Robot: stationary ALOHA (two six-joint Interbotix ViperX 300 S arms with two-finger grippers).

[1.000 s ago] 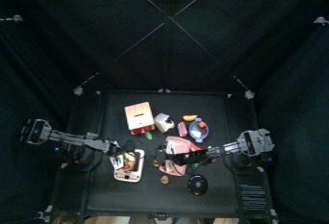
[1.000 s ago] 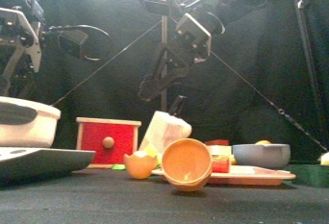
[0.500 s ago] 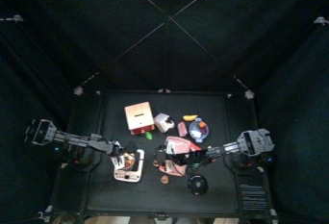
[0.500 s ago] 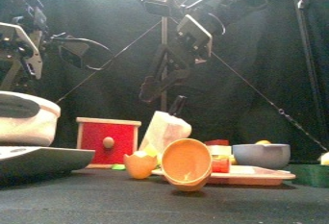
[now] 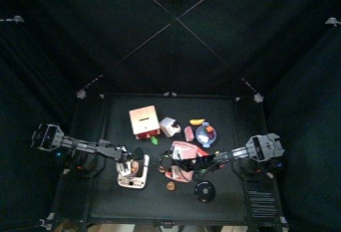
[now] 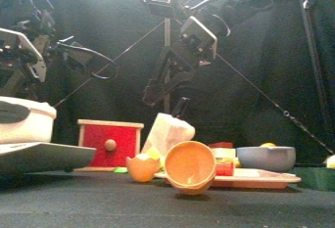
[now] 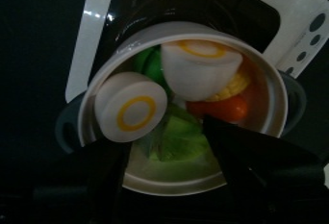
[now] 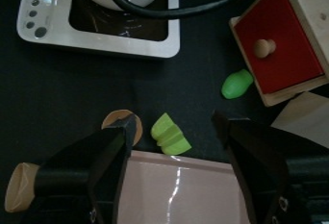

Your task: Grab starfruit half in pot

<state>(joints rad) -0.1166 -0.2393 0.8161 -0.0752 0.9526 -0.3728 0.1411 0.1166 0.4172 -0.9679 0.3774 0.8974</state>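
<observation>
Two sliced egg halves (image 7: 164,82), one orange piece (image 7: 234,101) and green bits share the pot (image 7: 276,103). The starfruit half (image 7: 180,139) lies low in it, partly under the eggs. The pot sits on one white hot plate (image 8: 103,37) at the worktop's (image 5: 226,136) left front. The left gripper (image 5: 122,160) hangs right above the pot, jaws spread and holding nothing, one jaw reaching in beside the food. The right gripper (image 8: 174,130) has its jaws wide and empty over one loose green chunk (image 8: 170,135) by the pink tray (image 8: 193,189). One red box (image 8: 290,36) and one small green piece (image 8: 236,84) lie near.
</observation>
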